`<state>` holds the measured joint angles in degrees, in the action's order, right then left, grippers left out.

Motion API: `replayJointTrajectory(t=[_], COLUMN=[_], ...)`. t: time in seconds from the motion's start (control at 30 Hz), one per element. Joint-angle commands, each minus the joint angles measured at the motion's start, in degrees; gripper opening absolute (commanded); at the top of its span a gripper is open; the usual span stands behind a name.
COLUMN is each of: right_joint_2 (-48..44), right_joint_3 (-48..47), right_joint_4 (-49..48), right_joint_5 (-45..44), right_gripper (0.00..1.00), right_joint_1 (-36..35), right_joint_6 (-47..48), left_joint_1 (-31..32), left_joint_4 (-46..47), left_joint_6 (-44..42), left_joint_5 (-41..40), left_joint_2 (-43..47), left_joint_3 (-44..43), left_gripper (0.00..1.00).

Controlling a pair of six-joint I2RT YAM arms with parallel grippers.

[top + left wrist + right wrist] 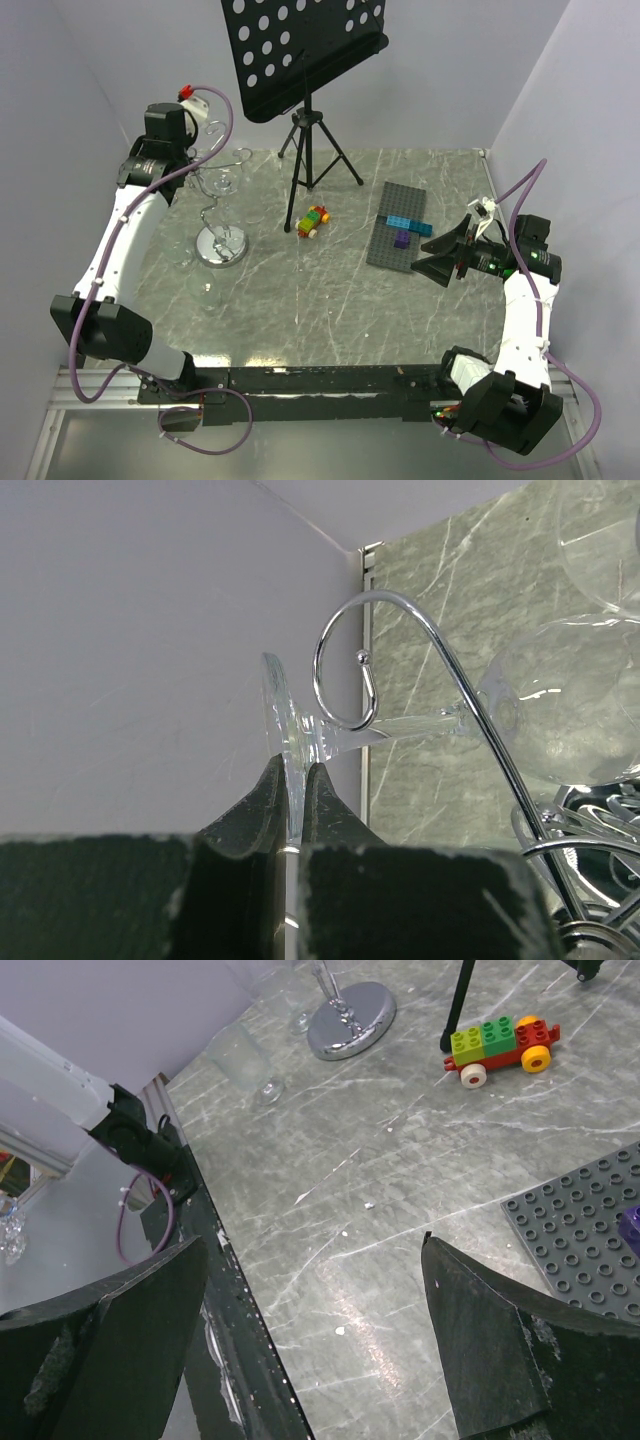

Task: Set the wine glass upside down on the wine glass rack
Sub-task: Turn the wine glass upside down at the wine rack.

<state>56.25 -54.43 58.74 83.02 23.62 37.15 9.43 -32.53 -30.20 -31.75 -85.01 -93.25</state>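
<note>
The left gripper (295, 785) pinches the thin, flat foot of the clear wine glass (570, 710) edge-on. The glass's slender stem crosses the bottom of a curled hook on the shiny chrome wire wine glass rack (385, 595). The right gripper (315, 1250) hangs spread wide, holding nothing, over the grey, veined, marble-look tabletop (380, 1290).
</note>
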Motion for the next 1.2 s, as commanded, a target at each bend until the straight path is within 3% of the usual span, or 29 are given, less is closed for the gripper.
replayJointTrajectory(t=[0.0, 0.5, 0.77, 1.17], right_joint_2=[0.09, 0.26, 0.35, 0.53], right_joint_3=[-2.17, -2.17, -2.17, -2.17], right_joint_4=[-1.17, -1.17, -1.17, -1.0], right_joint_5=[1.44, 1.26, 1.18, 1.18], right_gripper=[0.93, 0.93, 0.93, 0.93], right_joint_1=[-0.24, -0.15, -0.24, -0.24], right_joint_6=[1.44, 1.44, 1.44, 1.61], left_joint_1=[0.5, 0.41, 0.41, -0.99], left_joint_4=[4.67, 2.74, 4.76, 14.51], left_joint_6=[2.86, 5.15, 4.71, 0.32], left_joint_5=[1.33, 5.29, 2.93, 2.04], left_joint_2=[3.27, 3.27, 2.84, 6.08], left_joint_3=[-2.98, -6.15, -5.27, 3.51], left_gripper=[0.01, 0.01, 0.01, 0.01])
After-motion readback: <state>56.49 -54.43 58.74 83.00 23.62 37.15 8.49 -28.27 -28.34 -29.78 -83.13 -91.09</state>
